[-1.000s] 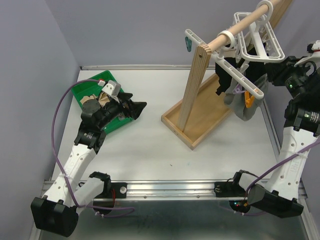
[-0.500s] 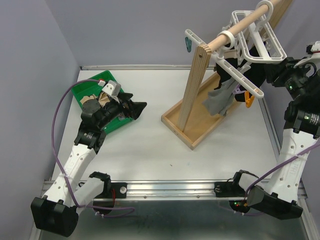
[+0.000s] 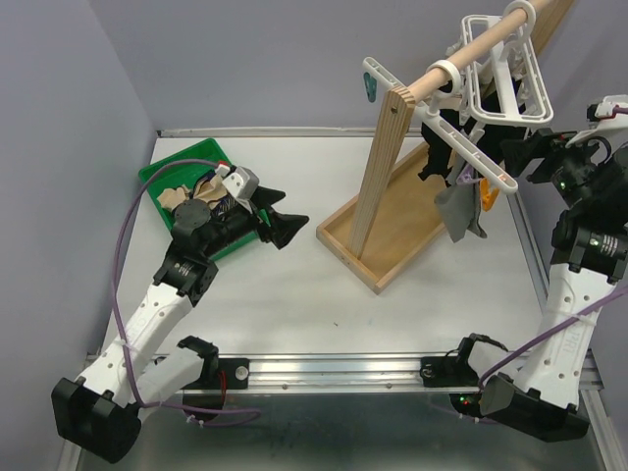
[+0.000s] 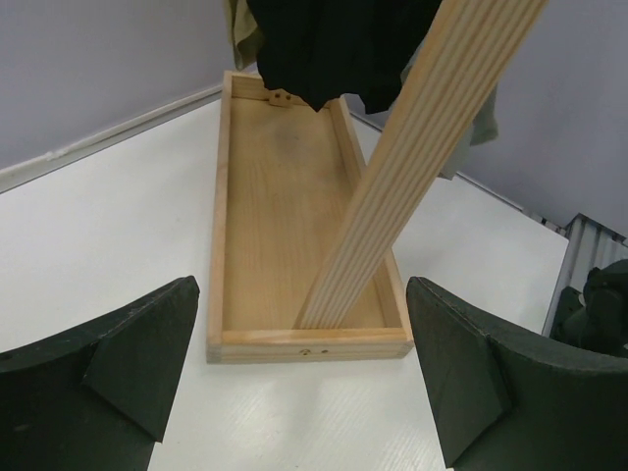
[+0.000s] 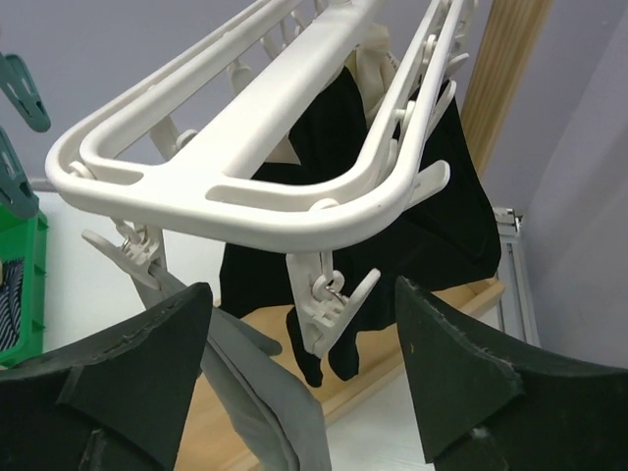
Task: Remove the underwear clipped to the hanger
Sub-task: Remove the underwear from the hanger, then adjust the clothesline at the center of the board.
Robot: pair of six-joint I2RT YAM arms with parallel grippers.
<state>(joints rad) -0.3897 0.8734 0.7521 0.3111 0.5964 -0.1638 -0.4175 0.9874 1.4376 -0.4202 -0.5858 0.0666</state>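
Now the grey underwear (image 3: 458, 208) dangles from a clip at the near end of the white hanger (image 3: 498, 86), with black underwear (image 3: 439, 147) pinned beside it, further along the frame. All of it hangs over the wooden tray (image 3: 392, 235) because the hanger is hooked on the rod (image 3: 428, 82) of the stand (image 3: 378, 172). We see the right tool (image 5: 302, 294) just beside the hanger's end, jaws spread wide and gripping nothing. A clip (image 5: 319, 304) with dark cloth under it sits in line between them, so we judge the tool is set to pull a piece there. Off to the left, the green bin (image 3: 172, 162) holds tan cloth (image 3: 177, 196), apparently a piece taken off. The left tool (image 3: 287, 226) hovers by the bin over the bench (image 3: 294, 304), spread wide and empty, aimed at the stand.
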